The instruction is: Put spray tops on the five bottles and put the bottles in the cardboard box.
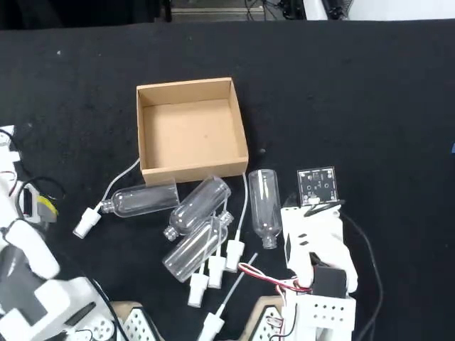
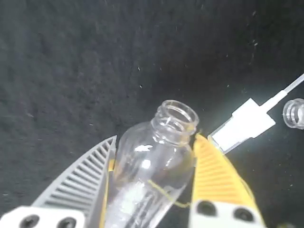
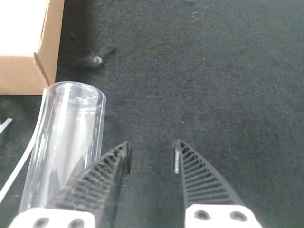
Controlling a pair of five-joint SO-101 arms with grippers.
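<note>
Our left gripper (image 2: 156,142) has its fingers opening around a clear bottle (image 2: 152,171), just under the open neck. Our right gripper (image 3: 151,154) is released beside a second bottle (image 1: 264,206), which lies right of centre on the counter below the cardboard box (image 1: 195,170). We judge the bottles light, stiff and slippery, best gripped mid-body.

Bright, even light, faint shadows, glints on the clear bottle (image 2: 151,164).
</note>
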